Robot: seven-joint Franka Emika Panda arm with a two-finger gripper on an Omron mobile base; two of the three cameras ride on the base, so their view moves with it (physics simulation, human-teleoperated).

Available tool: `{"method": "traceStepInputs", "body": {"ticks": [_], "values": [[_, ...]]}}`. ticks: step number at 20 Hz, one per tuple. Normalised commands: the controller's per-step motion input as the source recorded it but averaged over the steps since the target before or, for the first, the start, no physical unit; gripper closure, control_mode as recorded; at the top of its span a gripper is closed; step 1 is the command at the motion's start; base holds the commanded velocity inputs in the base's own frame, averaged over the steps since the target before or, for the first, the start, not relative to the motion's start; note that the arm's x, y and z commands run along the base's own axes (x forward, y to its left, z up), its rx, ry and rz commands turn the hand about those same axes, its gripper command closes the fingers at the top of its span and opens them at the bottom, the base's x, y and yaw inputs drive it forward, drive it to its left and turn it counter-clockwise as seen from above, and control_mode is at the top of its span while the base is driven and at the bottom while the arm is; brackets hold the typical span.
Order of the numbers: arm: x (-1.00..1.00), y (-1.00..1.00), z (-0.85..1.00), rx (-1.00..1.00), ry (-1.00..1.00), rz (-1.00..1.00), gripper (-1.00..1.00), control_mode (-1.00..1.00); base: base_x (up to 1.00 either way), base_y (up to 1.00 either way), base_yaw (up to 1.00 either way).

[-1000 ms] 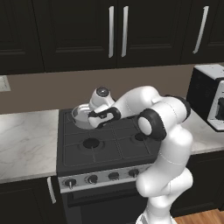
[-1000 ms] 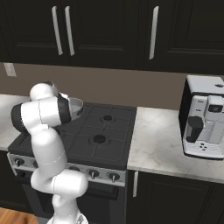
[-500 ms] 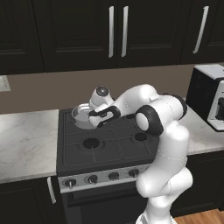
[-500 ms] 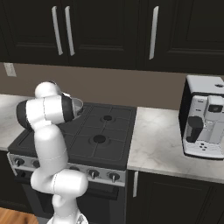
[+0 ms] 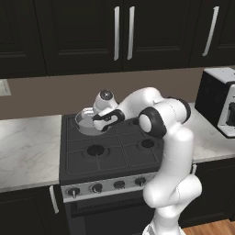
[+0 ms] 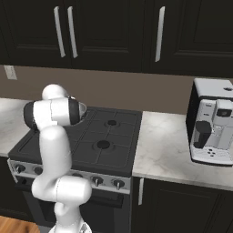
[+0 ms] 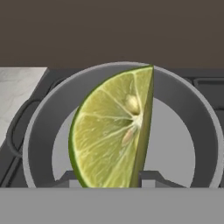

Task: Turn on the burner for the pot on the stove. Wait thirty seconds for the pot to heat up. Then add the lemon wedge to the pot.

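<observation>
in the left base view the pot (image 5: 85,122) is seen on the stove (image 5: 110,156), seated on the rear-left burner, toward ten o'clock from the middle of the cooktop. the white arm is reached across the grates from four o'clock, and the gripper (image 5: 102,127) is held over the near right edge of the pot, at about four o'clock of its rim. the finger tips are too small there for the jaws to be read.

in the hand view the lemon wedge (image 7: 114,131) is shown upright, its cut face turned toward the camera, with pale seeds near its middle and a green rind curving along its nine o'clock side. it rises from between the two dark fingers (image 7: 70,177) at six o'clock, so the jaws are judged to be clenched on the lemon wedge. behind it the pot (image 7: 192,118) is seen as a grey ring with a paler floor, and one side handle is seen at eight o'clock of the ring. the wedge is held above the open mouth of the pot and is not resting on its floor.

a pale marble counter (image 5: 25,151) lies at nine o'clock of the stove, and a row of dark knobs (image 5: 96,187) runs along the silver front strip. in the right base view the stove (image 6: 109,136) is partly covered by the arm, and a coffee machine (image 6: 213,128) stands on the counter at three o'clock. dark cabinets (image 6: 113,32) hang at twelve o'clock.
</observation>
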Motion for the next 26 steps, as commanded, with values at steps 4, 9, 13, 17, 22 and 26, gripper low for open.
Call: {"method": "traceStepInputs", "body": {"ticks": [4, 9, 13, 17, 22, 26], "values": [[0.14, 0.03, -0.22, -0.01, 0.00, 0.00, 1.00, -1.00, 0.00, 0.00, 0.00], [0.17, 0.05, -0.15, 0.00, 0.00, 0.00, 1.00, -1.00, 0.00, 0.00, 0.00], [0.22, 0.07, -0.12, 0.00, 0.00, 0.00, 1.00, -1.00, 0.00, 0.00, 0.00], [0.24, 0.04, -0.07, 0.00, 0.00, 0.00, 1.00, -1.00, 0.00, 0.00, 0.00], [0.18, 0.01, -0.01, 0.00, 0.00, -0.01, -1.00, -1.00, 0.00, 0.00, 0.00], [0.00, 0.00, 0.00, 0.00, 0.00, 0.00, -1.00, -1.00, 0.00, 0.00, 0.00]]}}
